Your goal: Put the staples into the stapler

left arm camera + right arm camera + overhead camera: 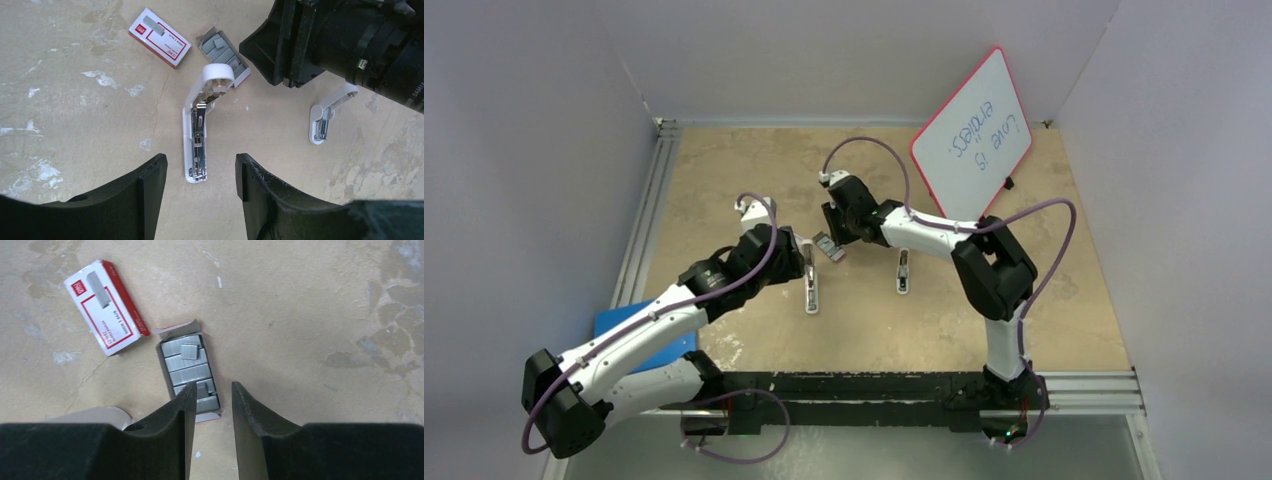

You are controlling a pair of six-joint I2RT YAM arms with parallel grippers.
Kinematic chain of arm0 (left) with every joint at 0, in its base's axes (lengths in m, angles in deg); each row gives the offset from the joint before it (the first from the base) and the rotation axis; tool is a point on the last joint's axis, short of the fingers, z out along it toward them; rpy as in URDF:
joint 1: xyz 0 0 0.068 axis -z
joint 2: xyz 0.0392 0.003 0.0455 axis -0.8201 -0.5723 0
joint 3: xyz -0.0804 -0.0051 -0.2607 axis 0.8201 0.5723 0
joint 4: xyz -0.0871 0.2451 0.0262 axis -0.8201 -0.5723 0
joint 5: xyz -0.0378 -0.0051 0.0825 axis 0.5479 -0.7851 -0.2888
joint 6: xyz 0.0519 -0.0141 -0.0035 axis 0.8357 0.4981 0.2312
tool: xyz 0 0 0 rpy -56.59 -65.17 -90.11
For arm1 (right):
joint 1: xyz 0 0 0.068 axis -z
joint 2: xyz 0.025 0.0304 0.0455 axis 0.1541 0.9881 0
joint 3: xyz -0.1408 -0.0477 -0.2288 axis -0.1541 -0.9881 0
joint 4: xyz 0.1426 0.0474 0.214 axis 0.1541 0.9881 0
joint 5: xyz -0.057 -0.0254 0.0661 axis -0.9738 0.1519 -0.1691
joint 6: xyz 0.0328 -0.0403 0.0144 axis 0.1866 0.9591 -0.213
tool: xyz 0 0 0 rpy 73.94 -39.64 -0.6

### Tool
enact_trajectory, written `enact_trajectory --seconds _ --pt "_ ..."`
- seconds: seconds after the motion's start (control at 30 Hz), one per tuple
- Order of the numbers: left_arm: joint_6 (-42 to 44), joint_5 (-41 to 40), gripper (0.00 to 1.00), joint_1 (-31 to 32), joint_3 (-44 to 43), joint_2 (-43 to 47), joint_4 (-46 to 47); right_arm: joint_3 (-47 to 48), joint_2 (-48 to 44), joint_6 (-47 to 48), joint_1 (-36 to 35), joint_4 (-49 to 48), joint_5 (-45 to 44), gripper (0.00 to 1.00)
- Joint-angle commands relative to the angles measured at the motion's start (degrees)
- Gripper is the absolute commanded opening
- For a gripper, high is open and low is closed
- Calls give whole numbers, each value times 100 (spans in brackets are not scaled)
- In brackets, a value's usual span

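The white stapler (196,150) lies hinged open on the table, its metal channel showing and its rounded lid (218,76) raised. My left gripper (200,167) hovers open just left of the stapler's far end, holding nothing. The staples (189,367) are grey strips in a small open tray, just beyond the lid. Next to the tray lies its red-and-white sleeve (104,306). My right gripper (212,390) is above the tray's near end, its jaws a little apart and empty. From above, the stapler (810,290) sits between both grippers, with the tray (828,246) behind it.
A shorter white stapler-like piece (327,112) lies to the right of the stapler. A whiteboard (972,135) with a red rim leans at the back right. A blue pad (639,335) lies near the left arm. Aluminium rails (639,230) border the table.
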Motion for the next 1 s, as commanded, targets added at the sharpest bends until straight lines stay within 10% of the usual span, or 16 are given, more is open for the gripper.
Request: enact_trajectory --seconds 0.0,0.2,0.97 --pt "-294 -386 53 -35 -48 179 -171 126 -97 236 -145 -149 144 35" --pt "-308 -435 53 -35 -13 273 -189 317 135 273 -189 -41 114 24" --pt "-277 -428 53 -35 12 214 -163 423 438 312 -220 114 -59 35"
